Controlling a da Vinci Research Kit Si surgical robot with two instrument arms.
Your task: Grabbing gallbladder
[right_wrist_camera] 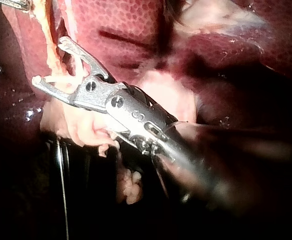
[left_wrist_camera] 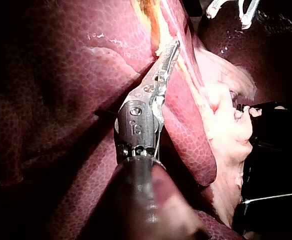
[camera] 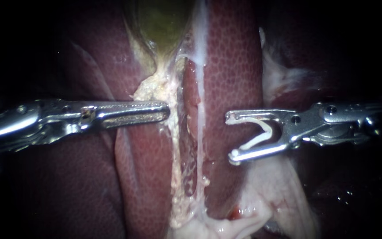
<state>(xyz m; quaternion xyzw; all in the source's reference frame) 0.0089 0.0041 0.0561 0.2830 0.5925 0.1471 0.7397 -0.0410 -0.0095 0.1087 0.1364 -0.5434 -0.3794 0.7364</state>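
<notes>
The greenish gallbladder (camera: pixel 164 22) lay at top centre, between lobes of the liver (camera: pixel 231 66). The left instrument (camera: pixel 166 110), pincer pressed together, touched the pale strip (camera: pixel 174 150) below it. The right instrument (camera: pixel 231 137) held a white clip (camera: pixel 256 140) in its wide-spread pincer.

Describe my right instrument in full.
The right instrument is shiny metal. Its shaft comes in level from the right, with a round pivot behind two slim jaws. The jaws stand wide apart, pointing towards the liver, and carry a white V-shaped clip whose arms lie along both. No tissue lies between them. Pale tissue lies just beneath.
</notes>
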